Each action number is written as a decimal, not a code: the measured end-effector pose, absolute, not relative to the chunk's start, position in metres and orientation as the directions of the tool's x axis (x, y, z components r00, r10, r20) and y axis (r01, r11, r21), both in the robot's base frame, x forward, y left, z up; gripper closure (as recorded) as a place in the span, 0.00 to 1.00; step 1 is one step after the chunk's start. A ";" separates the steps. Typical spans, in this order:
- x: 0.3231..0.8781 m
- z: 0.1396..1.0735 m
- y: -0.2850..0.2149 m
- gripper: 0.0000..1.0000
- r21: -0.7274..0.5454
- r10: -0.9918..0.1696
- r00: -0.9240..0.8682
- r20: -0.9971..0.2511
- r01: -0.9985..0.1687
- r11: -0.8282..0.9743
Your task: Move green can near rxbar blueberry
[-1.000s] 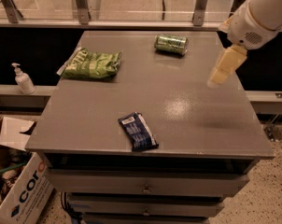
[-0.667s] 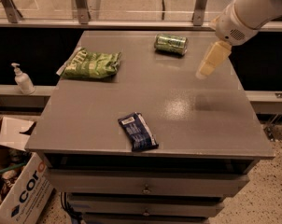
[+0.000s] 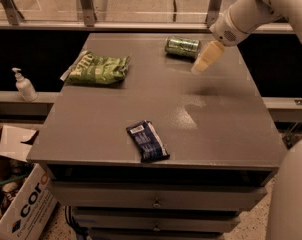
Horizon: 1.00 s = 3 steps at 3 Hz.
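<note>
- Grey table (image 3: 216, 134) with drawers under its top fills the middle of the view; beyond its far edge stands a glazed rail on metal posts, with a pale floor behind it.
- White robot arm (image 3: 251, 11) reaches in over the table's far right corner, and the frame cuts off its upper part. Off the table's near right corner, a rounded white body part (image 3: 291, 199) is likewise cut off.
- At the arm's tip, the gripper (image 3: 207, 57) shows only as one pale cream wedge over the far right part of the table. Whether it is open or closed cannot be told. It seems to hang just clear of the can, though that is hard to judge from this angle.
- On the table near the far edge, right of centre, the green can (image 3: 182, 46) lies on its side. It is shiny green with pale print, and its length runs roughly along that edge.
- Near the table's front edge, a little left of centre, the rxbar blueberry (image 3: 147, 140) lies flat and askew. It is dark blue with a white label patch at its farther end, and it is well apart from the can.
- A crinkled green chip bag (image 3: 98, 69) rests on the table's far left part; its print is unreadable.
- Left of the table, a white pump bottle (image 3: 24, 84) stands on a ledge. Below it is a cardboard box (image 3: 21, 209), cut off by the frame, with only the letters "cor" visible.
</note>
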<state>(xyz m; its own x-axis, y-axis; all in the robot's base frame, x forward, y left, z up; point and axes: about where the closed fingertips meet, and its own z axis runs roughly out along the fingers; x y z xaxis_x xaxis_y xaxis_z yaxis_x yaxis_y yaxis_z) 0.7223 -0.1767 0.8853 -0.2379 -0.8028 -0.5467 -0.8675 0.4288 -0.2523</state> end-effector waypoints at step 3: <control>0.793 0.846 -0.175 0.00 -0.137 -0.664 -0.323 -0.674 -0.829 0.543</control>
<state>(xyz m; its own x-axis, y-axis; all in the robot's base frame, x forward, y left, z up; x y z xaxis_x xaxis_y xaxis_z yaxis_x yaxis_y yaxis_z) 0.7933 -0.1750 0.8461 -0.3231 -0.6642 -0.6741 -0.8287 0.5426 -0.1374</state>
